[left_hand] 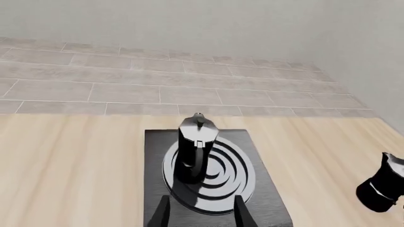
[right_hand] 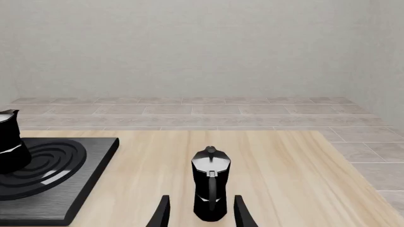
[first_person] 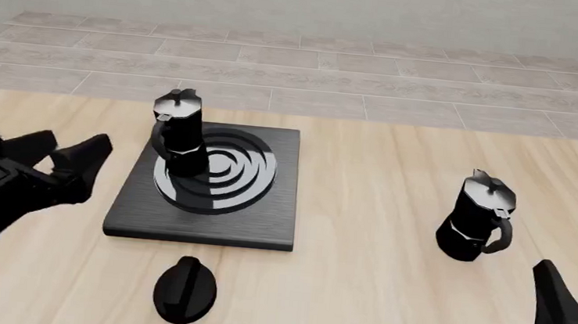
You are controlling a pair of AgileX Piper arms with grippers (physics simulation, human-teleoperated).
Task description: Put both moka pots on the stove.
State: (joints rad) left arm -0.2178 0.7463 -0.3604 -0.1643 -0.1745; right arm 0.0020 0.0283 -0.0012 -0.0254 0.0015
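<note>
One moka pot (first_person: 178, 133) stands upright on the left part of the stove (first_person: 253, 214), over its rings. It also shows in the left wrist view (left_hand: 196, 151). My left gripper (first_person: 73, 143) is open and empty, to the left of the stove and clear of that pot. The second moka pot (first_person: 478, 218) stands upright on the wooden table, right of the stove. My right gripper (first_person: 577, 274) is open and empty, on the near side of this pot. In the right wrist view the pot (right_hand: 210, 189) lines up between the fingers (right_hand: 162, 213) but stands ahead of them.
A black oval knob (first_person: 186, 289) lies on the table in front of the stove. The wooden table (first_person: 373, 161) ends at a tiled floor and a grey wall behind. The stove also shows in the right wrist view (right_hand: 50, 194).
</note>
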